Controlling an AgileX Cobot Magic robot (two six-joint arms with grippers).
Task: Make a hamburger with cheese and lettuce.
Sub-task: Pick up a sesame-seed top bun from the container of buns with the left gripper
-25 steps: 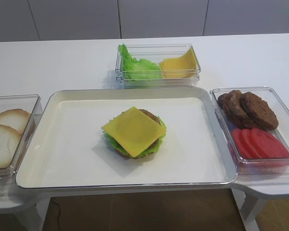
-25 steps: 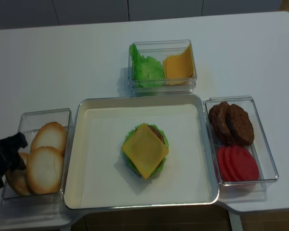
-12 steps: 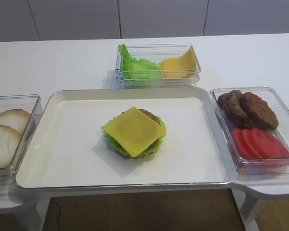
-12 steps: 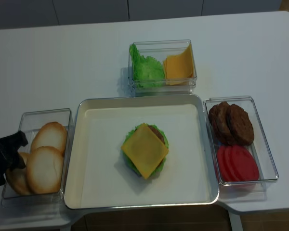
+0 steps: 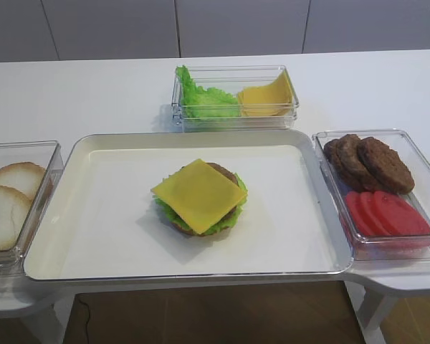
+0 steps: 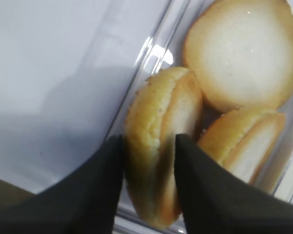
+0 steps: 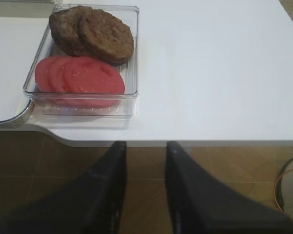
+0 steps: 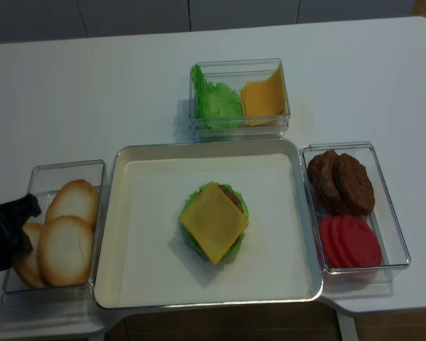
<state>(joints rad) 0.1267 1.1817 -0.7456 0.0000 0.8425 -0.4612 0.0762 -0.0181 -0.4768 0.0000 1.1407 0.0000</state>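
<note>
the hamburger (image 8: pixel 214 222) sat unfinished in the middle of the white tray (image 8: pixel 149 277), with no top bun on it: the cheese (image 8: pixel 213 222) lay uppermost as a flat yellow square, its corners past the round layers, and the lettuce (image 8: pixel 190 240) showed as a green frill around the rim beneath it, with a brown patty edge at the far side

the left tool (image 6: pixel 149 161) was well away from the hamburger, down in the clear bun box (image 8: pixel 64 168) just beside the tray's left edge. its two dark fingers (image 6: pixel 102 180) stood on either side of a bun half (image 6: pixel 162 146) set on edge, pressed against both faces, so the tool was narrowed to a grip on that bun. two more bun halves (image 6: pixel 239 53) lay next to it in the box

the right tool (image 7: pixel 145 161) hung above and out past the front edge of the surface (image 7: pixel 210 73), near the box of patties and tomato slices (image 7: pixel 83 58), its fingers parted by a narrow gap with nothing between them. it was well apart from the hamburger too

a third box (image 8: pixel 239 96) beyond the tray held loose green leaves and yellow slices
</note>
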